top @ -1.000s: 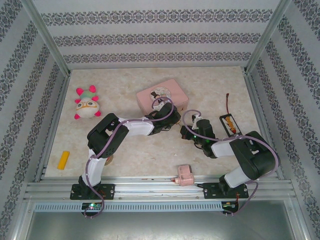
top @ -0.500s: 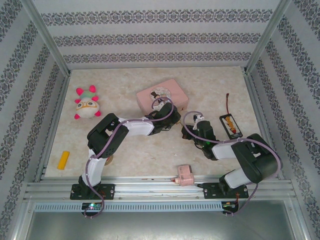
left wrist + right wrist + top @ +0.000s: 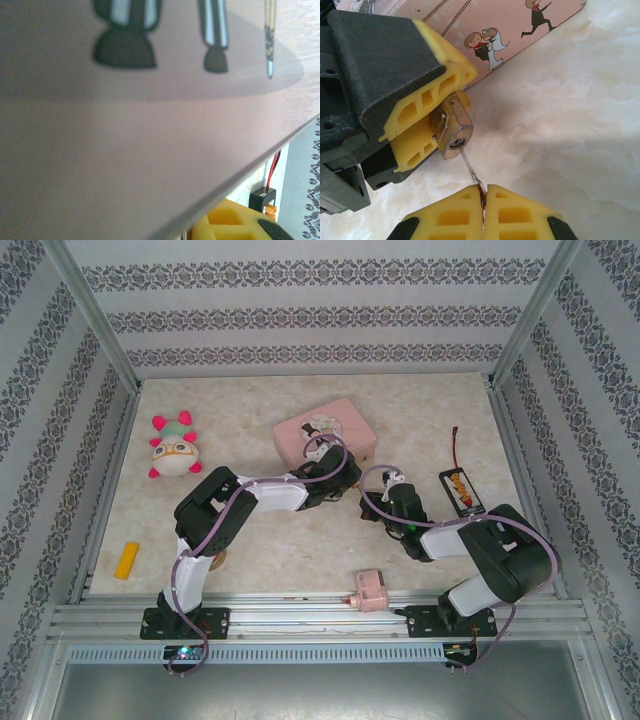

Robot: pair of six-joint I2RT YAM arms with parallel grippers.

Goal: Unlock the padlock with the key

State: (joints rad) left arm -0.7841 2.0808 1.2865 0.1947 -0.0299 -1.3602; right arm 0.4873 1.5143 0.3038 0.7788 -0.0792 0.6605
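**Key tip in the padlock, both grippers clamped**

In the right wrist view the left gripper (image 3: pixel 440 119) has its yellow fingers (image 3: pixel 427 92) closed part-way around the brass padlock (image 3: pixel 454 127), pinching the body from both sides. The right gripper (image 3: pixel 482 192) is fully closed. Its two yellow tips are pressed together on the key (image 3: pixel 468 167), and only the thin silver shaft shows, since the head is hidden between the pads.

The shaft runs straight from those tips to the keyhole in the padlock's bottom face, with its end at or in the hole. How deep it sits cannot be told.

The padlock is held off the marble-patterned table (image 3: pixel 570 125), just in front of the near edge of the pink tin box (image 3: pixel 520 30). Its long axis lies roughly level, in line with the key. The keyhole end points right, toward the right gripper, and the shackle end is buried between the left gripper's fingers.

From above, the two grippers meet mid-table, near the pink tin box's (image 3: pixel 325 432) near-right corner, the left gripper (image 3: pixel 338 486) to the left and the right gripper (image 3: pixel 382 488) to the right.
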